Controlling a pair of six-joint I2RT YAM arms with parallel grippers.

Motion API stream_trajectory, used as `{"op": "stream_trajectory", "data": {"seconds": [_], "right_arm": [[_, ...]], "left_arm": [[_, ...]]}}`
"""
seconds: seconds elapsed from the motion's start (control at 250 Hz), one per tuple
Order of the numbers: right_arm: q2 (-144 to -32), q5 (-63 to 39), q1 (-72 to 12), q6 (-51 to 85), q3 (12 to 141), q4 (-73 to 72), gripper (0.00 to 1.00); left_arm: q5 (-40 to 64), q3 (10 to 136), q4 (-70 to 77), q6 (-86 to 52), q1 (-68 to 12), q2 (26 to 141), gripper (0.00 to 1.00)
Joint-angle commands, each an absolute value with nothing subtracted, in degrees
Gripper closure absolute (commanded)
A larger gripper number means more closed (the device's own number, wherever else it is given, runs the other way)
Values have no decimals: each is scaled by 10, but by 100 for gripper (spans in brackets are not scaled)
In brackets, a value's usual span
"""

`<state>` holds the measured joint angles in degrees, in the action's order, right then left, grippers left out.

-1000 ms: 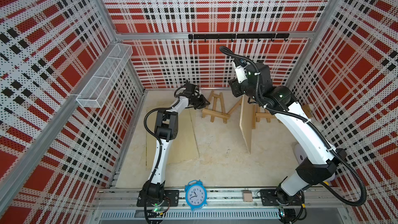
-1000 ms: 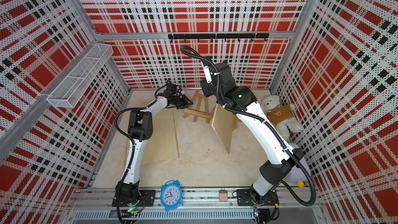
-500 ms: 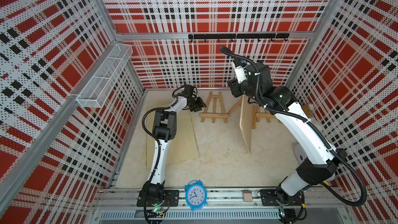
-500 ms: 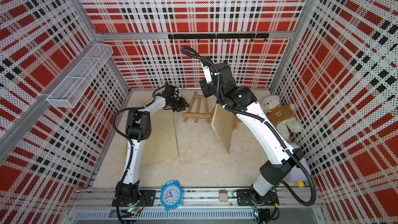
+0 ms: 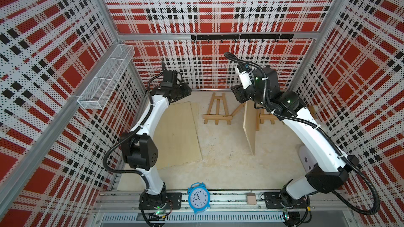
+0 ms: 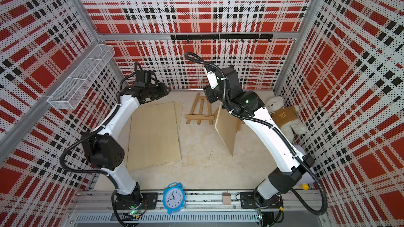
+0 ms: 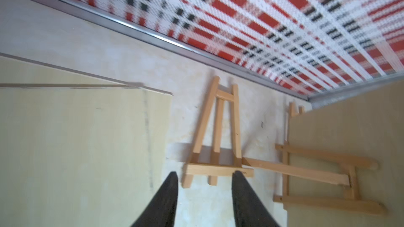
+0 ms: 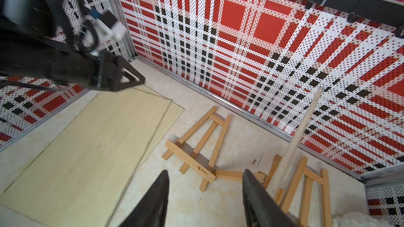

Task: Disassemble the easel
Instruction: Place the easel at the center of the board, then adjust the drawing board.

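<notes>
A small wooden easel (image 5: 217,110) (image 6: 200,111) lies flat on the floor near the back wall, also seen in both wrist views (image 7: 216,132) (image 8: 196,149). To its right a second easel (image 5: 265,116) (image 7: 317,171) (image 8: 306,182) stands partly hidden behind an upright plywood board (image 5: 250,125) (image 6: 226,127) leaning on it. My left gripper (image 5: 185,91) (image 6: 166,89) (image 7: 205,172) hangs open and empty, raised to the left of the flat easel. My right gripper (image 5: 236,96) (image 6: 206,96) (image 8: 206,171) is open and empty above the upright board's top edge.
Two plywood boards (image 5: 177,134) (image 6: 153,134) lie stacked flat on the left. A teddy bear (image 6: 284,114) sits at the right wall. A blue alarm clock (image 5: 197,199) stands at the front rail. A wire basket (image 5: 105,81) hangs on the left wall.
The left gripper has drawn back to the left and upward, away from the flat easel. That easel has swung from tilted to straight. The right arm has stayed put.
</notes>
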<state>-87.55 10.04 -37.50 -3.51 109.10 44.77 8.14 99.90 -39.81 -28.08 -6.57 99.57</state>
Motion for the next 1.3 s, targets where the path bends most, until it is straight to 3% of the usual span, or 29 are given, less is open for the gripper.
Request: {"op": "stream_trajectory", "data": {"seconds": [0.0,0.104,0.32,0.588,0.992,1.297], "right_arm": [[-845,80,-372,-51,1062,402,44],[-839,68,-370,-56,1045,394,42],[-824,42,-365,-54,1008,365,41],[-813,31,-359,-42,974,340,37],[-803,47,-356,-35,959,332,37],[-818,56,-356,-29,974,337,37]], "left_arm": [[-76,960,-517,-237,-28,986,58],[-128,932,-562,-218,3,970,55],[-19,846,-516,-222,110,947,58],[32,783,-464,-225,163,972,50],[-57,718,-378,-253,192,995,48],[16,745,-327,-270,206,1074,48]]}}
